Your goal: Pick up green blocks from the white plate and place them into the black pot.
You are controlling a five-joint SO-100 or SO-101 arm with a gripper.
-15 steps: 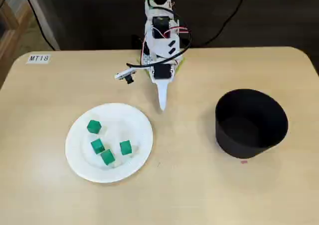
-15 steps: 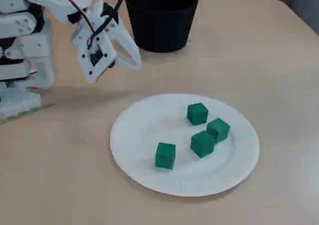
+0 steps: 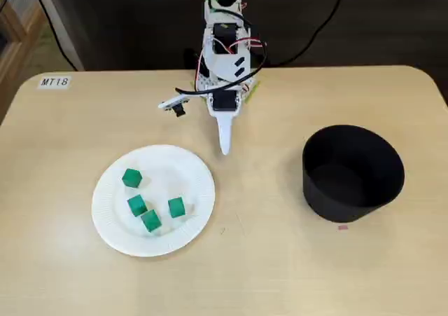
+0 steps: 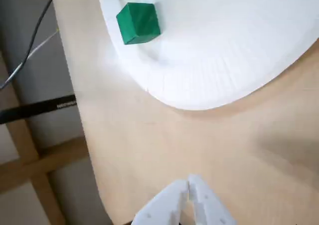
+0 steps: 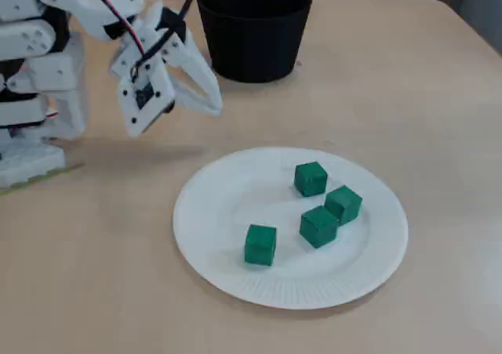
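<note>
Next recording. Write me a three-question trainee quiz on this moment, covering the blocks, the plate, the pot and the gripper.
1. How many green blocks lie on the white plate?
2. True or false: the black pot already holds a block.
3. The gripper is: A) shut and empty, beside the plate; B) open above the pot; C) shut on a block.

Key: 1) four; 2) false, no green shows inside it; 3) A.
</note>
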